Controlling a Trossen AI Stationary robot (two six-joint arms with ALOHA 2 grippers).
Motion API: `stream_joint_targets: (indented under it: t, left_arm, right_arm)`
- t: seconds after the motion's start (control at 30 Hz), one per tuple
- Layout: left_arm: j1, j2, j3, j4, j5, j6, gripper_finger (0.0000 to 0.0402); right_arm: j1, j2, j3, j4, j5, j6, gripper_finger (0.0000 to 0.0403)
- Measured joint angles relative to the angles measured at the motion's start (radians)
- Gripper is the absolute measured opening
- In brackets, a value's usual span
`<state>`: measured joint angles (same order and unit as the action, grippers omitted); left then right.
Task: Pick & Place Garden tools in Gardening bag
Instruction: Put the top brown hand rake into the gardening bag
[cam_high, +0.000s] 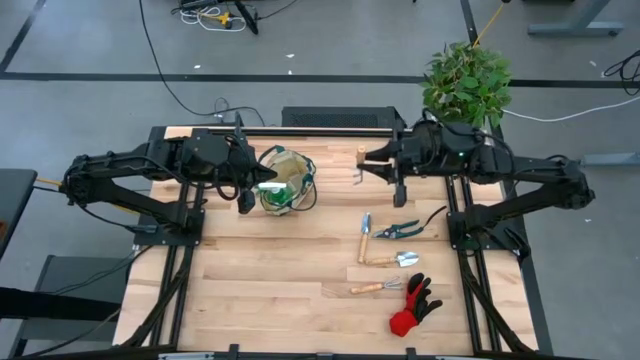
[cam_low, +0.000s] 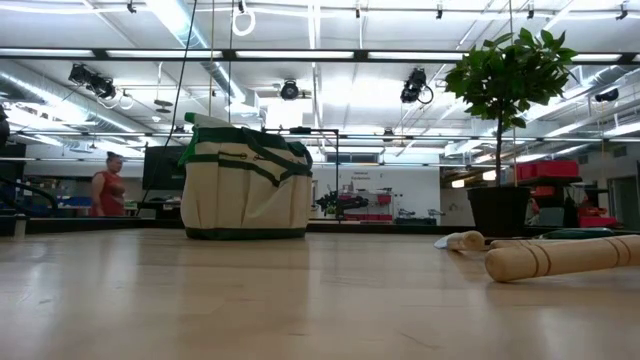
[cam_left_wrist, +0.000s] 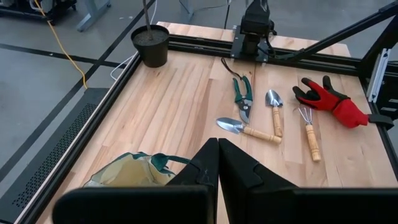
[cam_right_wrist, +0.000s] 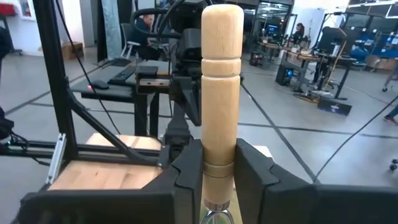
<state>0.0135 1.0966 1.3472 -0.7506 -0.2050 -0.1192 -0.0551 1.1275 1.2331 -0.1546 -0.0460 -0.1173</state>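
The gardening bag (cam_high: 285, 180) stands at the far left-centre of the table (cam_high: 270, 270), the left gripper (cam_high: 262, 176) just above its left edge. Right of the bag, the right gripper (cam_high: 362, 165) holds a wooden-handled tool (cam_high: 360, 156) over the far part of the table. Nearer lie pruning shears (cam_high: 398, 230), with a trowel (cam_high: 365, 236) to their left, a second trowel (cam_high: 392, 260) and a hand rake (cam_high: 375, 287); the glove (cam_high: 413, 305) lies nearest. A potted plant (cam_high: 466, 82) stands at the far right corner.

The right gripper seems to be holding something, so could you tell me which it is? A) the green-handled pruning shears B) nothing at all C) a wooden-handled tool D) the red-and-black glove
C: in the right wrist view the right gripper has its fingers clamped on a wooden-handled tool, while the glove and the pruning shears lie on the table.
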Motion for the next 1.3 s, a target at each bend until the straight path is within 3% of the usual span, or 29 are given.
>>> stream_joint_targets:
  t: [0.37, 0.9, 1.3]
  left_arm:
    - [0.0, 0.0, 0.0, 0.021, 0.0, 0.001, 0.0016]
    - [0.0, 0.0, 0.0, 0.256, 0.003, 0.034, 0.0016]
    - [0.0, 0.0, 0.0, 0.424, 0.087, 0.038, 0.0016]
  right_arm:
    - [0.03, 0.105, 0.0, 0.118, 0.0, 0.029, 0.0065]
    - [0.033, 0.156, 0.0, 0.228, 0.003, 0.027, 0.0065]
    - [0.033, 0.156, 0.0, 0.228, 0.003, 0.026, 0.0065]
